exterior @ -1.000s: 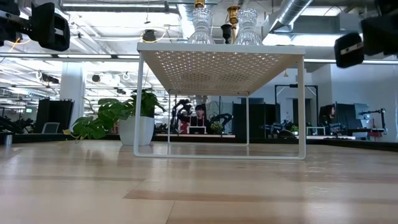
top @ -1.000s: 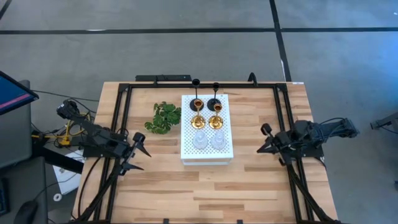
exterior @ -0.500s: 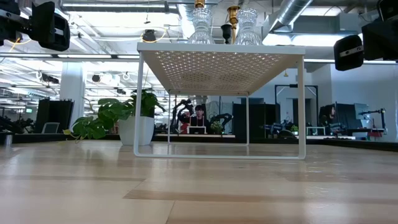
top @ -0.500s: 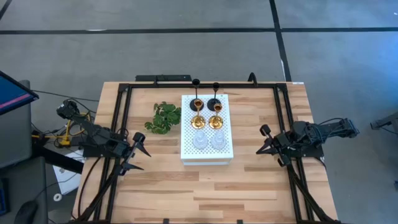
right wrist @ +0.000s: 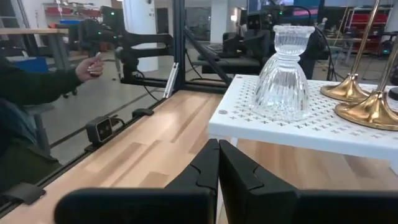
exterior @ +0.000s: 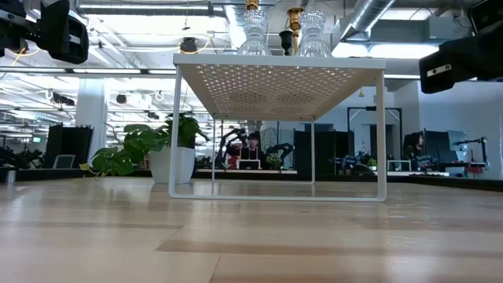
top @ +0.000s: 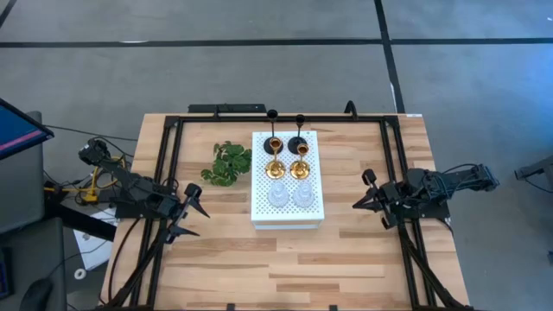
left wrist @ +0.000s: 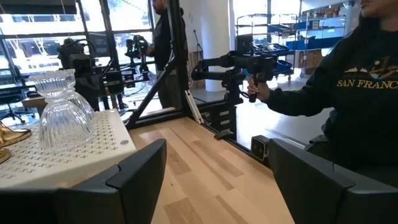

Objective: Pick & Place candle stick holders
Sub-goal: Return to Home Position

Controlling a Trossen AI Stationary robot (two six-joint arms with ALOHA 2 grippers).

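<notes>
floor [top: 259,69]: grey concrete, dark lines, top of high view
counter [top: 363,259]: pale wood planks
ducts [exterior: 369,12]: silver, upper right of low view
strip lights [exterior: 145,8]: upper left of low view
windows [left wrist: 37,37]: tall panes, upper left, left wrist view

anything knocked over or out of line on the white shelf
Nothing stands out. All six stand upright in neat pairs on the white shelf: black holders, then gold holders, then glass holders. The left gripper, open, and the right gripper, shut, are both clear of it.
</notes>
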